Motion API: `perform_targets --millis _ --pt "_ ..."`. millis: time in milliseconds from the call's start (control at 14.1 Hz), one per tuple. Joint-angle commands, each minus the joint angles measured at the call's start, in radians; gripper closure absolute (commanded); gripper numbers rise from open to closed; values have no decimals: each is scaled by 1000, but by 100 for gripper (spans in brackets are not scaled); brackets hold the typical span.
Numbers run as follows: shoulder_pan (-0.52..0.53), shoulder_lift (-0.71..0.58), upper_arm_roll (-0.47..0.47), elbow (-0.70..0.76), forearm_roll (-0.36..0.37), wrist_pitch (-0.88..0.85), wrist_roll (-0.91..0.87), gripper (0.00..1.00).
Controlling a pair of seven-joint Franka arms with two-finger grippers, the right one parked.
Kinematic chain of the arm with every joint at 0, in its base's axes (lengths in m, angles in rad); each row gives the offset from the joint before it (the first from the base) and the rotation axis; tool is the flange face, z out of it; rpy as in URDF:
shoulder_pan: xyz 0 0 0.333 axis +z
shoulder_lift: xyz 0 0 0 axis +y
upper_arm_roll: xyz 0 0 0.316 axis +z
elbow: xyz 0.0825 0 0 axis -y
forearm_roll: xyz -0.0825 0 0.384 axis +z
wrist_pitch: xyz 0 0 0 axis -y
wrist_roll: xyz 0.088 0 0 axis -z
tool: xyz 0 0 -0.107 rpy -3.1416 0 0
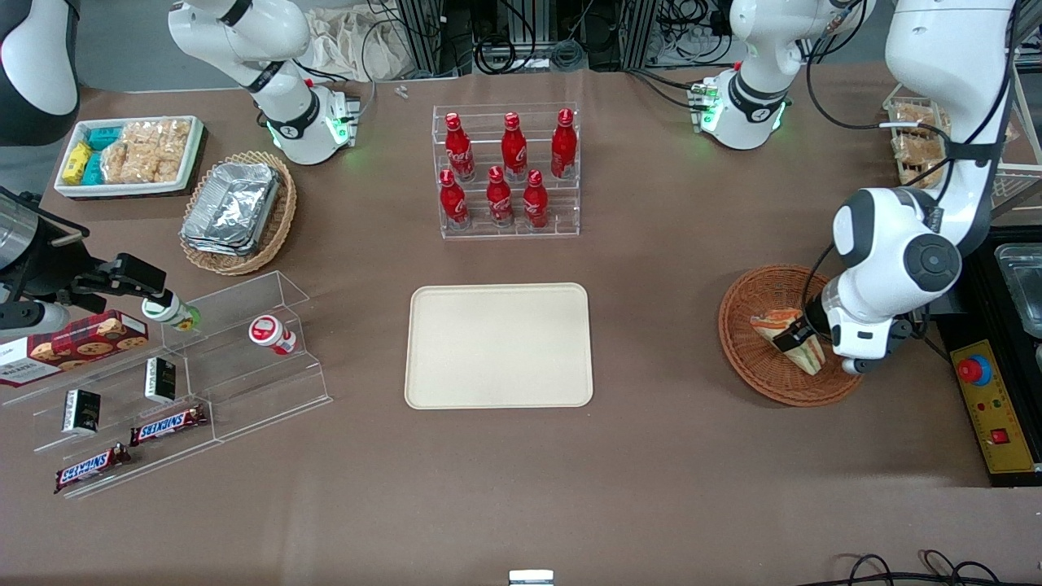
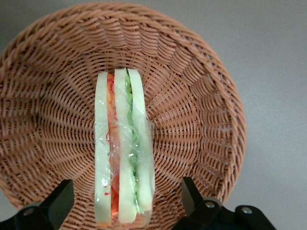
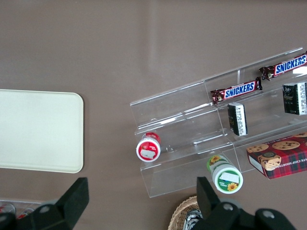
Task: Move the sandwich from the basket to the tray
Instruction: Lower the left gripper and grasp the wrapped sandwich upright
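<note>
The sandwich (image 1: 783, 329) (image 2: 123, 153), a plastic-wrapped wedge with orange and green layers, lies in the reddish-brown wicker basket (image 1: 742, 352) (image 2: 196, 91) toward the working arm's end of the table. My left gripper (image 1: 802, 335) (image 2: 125, 199) is above the basket and open. Its two black fingers (image 2: 60, 201) stand apart, higher than the sandwich, not touching it. The cream tray (image 1: 498, 345) (image 3: 38, 129) lies bare at the table's middle, apart from the basket.
A clear rack of red bottles (image 1: 509, 171) stands farther from the front camera than the tray. A yellow control box with a red button (image 1: 989, 407) lies beside the basket. A foil-filled paler basket (image 1: 236, 213), a snack bin (image 1: 126, 155) and acrylic shelves (image 1: 203, 366) sit toward the parked arm's end.
</note>
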Motion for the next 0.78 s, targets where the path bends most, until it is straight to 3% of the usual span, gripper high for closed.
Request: perform_targets --millis 0,283,496,708 --pt "-2 -14 2 -30 22 34 -34 0" --pt "0 18 2 -27 21 66 -43 3" --pt "0 29 3 -18 21 95 -150 38" --pt "1 32 3 -7 18 95 -181 87"
